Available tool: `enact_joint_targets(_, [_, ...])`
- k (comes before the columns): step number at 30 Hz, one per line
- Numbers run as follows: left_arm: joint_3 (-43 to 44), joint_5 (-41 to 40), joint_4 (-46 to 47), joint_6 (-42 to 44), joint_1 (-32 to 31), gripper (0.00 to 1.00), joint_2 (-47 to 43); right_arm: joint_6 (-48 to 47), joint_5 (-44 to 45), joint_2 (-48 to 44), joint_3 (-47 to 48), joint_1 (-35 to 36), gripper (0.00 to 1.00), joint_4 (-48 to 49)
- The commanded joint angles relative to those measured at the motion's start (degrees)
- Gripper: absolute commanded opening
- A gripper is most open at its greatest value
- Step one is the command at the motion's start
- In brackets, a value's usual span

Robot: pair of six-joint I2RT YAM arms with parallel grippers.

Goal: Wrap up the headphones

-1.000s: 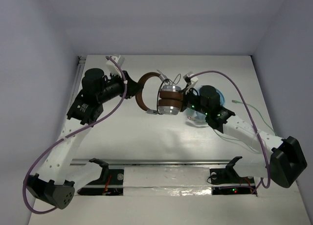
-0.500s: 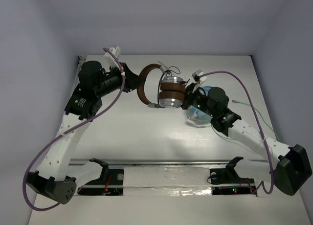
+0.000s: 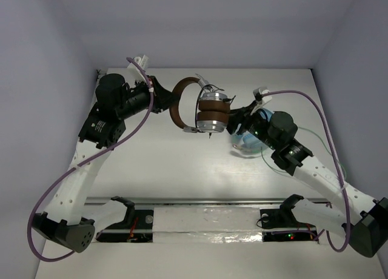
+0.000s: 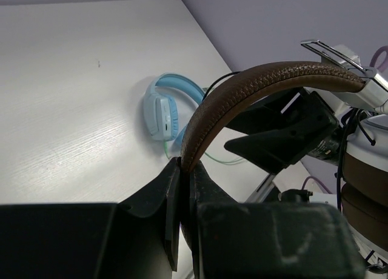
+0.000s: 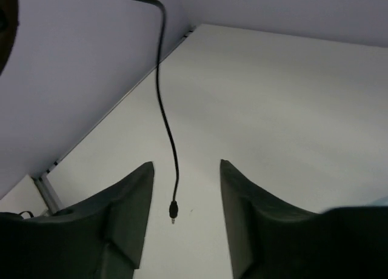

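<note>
Right claw [image 5: 185, 176] backed off right, apart, empty; cable's plug end dangled loose, the rest wound around the ear cups. Left claw [image 4: 183, 176] clamped on headband [image 4: 260, 85] of headphones [image 3: 212, 112].

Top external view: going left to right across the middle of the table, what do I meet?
left hand → brown headband → silver ear cups → right hand. The light blue headphones overlap the right hand, so they are left out.
</note>
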Motion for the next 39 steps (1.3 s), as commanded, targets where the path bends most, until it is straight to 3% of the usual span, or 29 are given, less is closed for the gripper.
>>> enact_joint_targets(1, [3.7, 0.2, 2.8, -1.4, 0.1, 0.0, 0.0, -1.9, -8.8, 1.9, 2.0, -0.2, 0.57, 4.9])
enact_joint_targets(3, [4.1, 0.3, 2.4, -1.2, 0.1, 0.0, 0.2, -2.3, -10.6, 3.8, 2.7, -0.2, 0.67, 5.4])
enact_joint_targets(7, [4.1, 0.6, 2.6, -1.1, 0.1, 0.0, -0.1, -2.2, -11.7, 6.5, 3.2, -0.2, 0.68, 6.8])
enact_joint_targets(22, [4.2, 0.2, 4.0, -2.0, 0.1, 0.0, -0.7, 5.5, -16.0, 12.2, -5.0, -0.2, 0.52, 17.7])
enact_joint_targets(25, [3.7, 0.7, 5.4, -2.8, 0.1, 0.0, -0.7, 6.8, -15.5, 13.0, -6.1, -0.2, 0.4, 20.0])
enact_joint_targets(27, [3.1, 2.2, 6.2, -3.5, 0.1, 0.0, -0.5, 7.5, -15.6, 14.0, -6.3, -0.2, 0.25, 22.6])
enact_joint_targets(34, [3.7, 2.3, 6.9, -4.4, 0.1, 0.0, -0.3, 7.8, -14.5, 16.1, -5.0, -0.2, 0.07, 25.5])
enact_joint_targets(39, [3.8, -4.6, 6.8, -4.2, 0.1, 0.0, 0.6, 9.2, -14.8, 15.9, -6.4, -0.2, 0.0, 25.0])
